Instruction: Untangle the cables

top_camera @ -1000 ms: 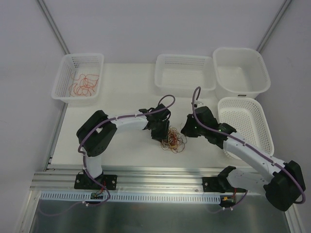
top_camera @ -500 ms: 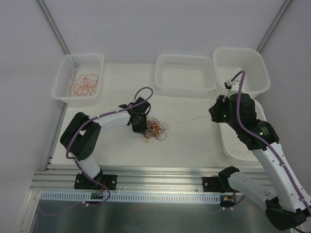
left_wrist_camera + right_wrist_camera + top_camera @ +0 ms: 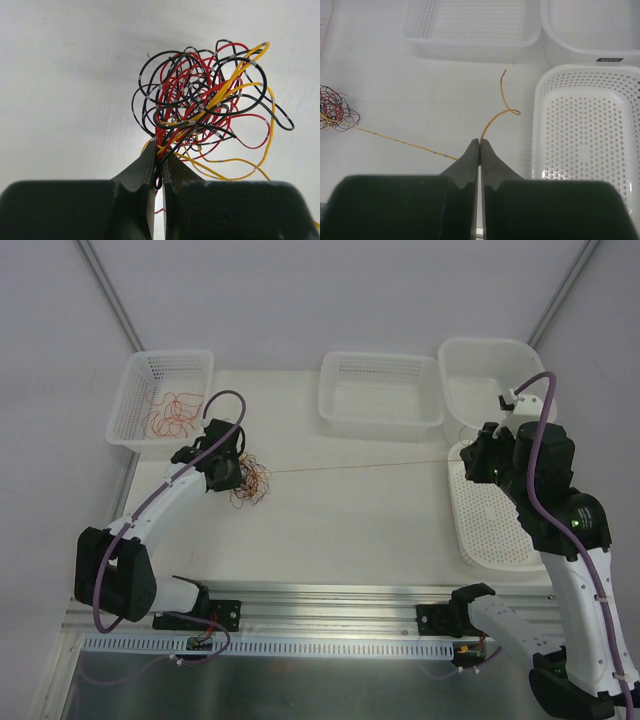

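The cables are a tangle (image 3: 250,481) of thin red, black and yellow wires at the left of the table. My left gripper (image 3: 228,474) is shut on it, and the left wrist view shows the bundle (image 3: 190,107) fanning out from the pinched tips of that gripper (image 3: 160,154). One yellow-orange strand (image 3: 360,466) runs taut from the tangle across the table to my right gripper (image 3: 478,461). In the right wrist view that gripper (image 3: 480,142) is shut on the strand (image 3: 495,118), whose free end curls beyond the tips, with the tangle (image 3: 335,109) far left.
A white basket (image 3: 140,375) at the back left holds loose orange-red wires (image 3: 172,418). A mesh basket (image 3: 380,415) stands at back centre and a solid bin (image 3: 497,425) at back right. Another perforated basket (image 3: 500,510) lies under the right arm.
The left gripper has shut on the tangle and carried it left. The right gripper has drawn back to the right, so the single strand between them is now long and taut.
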